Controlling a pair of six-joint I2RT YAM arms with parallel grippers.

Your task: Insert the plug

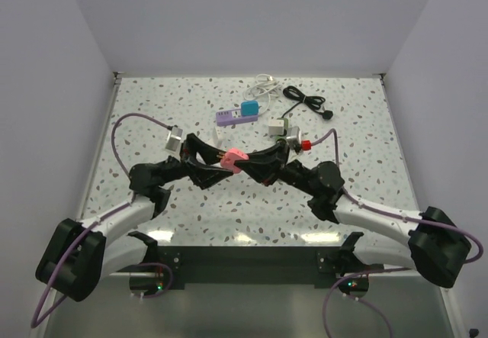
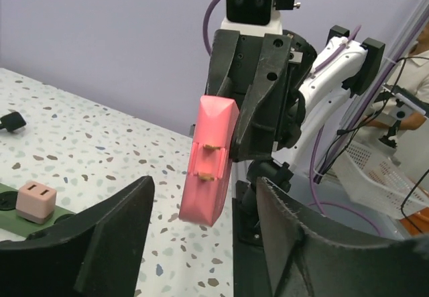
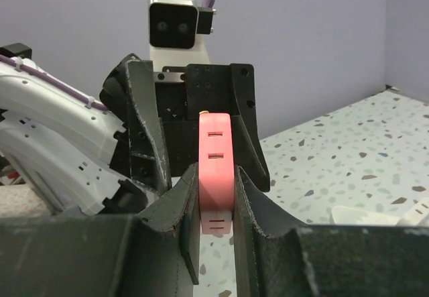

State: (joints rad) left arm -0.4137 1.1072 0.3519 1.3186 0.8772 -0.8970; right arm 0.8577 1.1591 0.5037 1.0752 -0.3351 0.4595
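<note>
Speckled terrazzo tabletop [image 1: 191, 216] below, both arms meeting in mid-air over its middle: your left gripper [image 2: 204, 203] gapes open, touching nothing, so the chunky pink plastic plug [image 2: 209, 161] hangs only in your right gripper [image 3: 216, 183], clamped on its flat sides. Two brass prongs [image 2: 213, 148] sit exposed, I'd guess ready for plugging in.

— Where is this?
— A robotics lab: left arm [image 1: 126, 212] and right arm [image 1: 377, 220] bolted to a speckled table [image 1: 191, 101], boxed in by plain white walls [image 1: 252, 17], basket [image 2: 375, 169] beyond.
</note>
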